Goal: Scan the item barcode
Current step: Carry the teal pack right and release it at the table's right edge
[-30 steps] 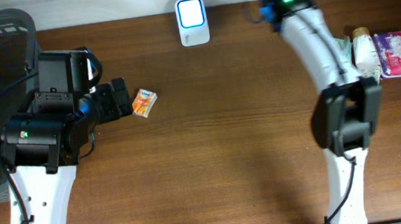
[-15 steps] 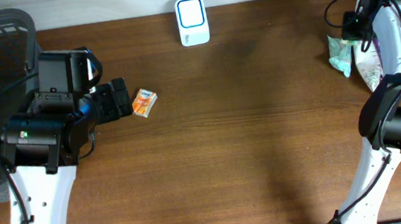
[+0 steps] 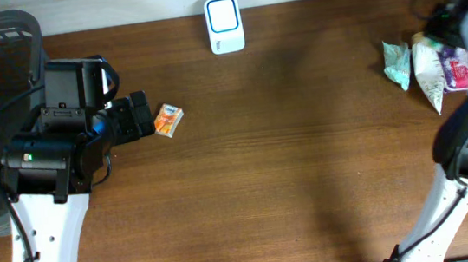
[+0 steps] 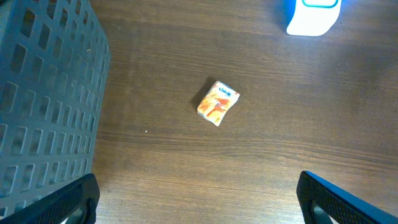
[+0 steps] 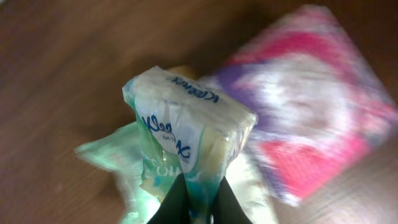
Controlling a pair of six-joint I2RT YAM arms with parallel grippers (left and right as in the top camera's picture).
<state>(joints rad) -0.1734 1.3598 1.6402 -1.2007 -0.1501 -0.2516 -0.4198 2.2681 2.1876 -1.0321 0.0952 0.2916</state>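
Pinches soft, light green-and-white plastic-wrapped tissue pack [image 5: 186,134] by its likely slippery film edge, right claw [image 5: 193,198] clamped tight; left claw [image 4: 199,200] wide, empty.

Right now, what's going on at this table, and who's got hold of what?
The right gripper is shut on a green-wrapped tissue pack, pinching its wrapper over the pile at the table's right end, beside a pink and purple packet. The left gripper hangs open next to a small orange packet lying on the table, not touching it. The white scanner sits at the far edge; no item is held up to it yet.
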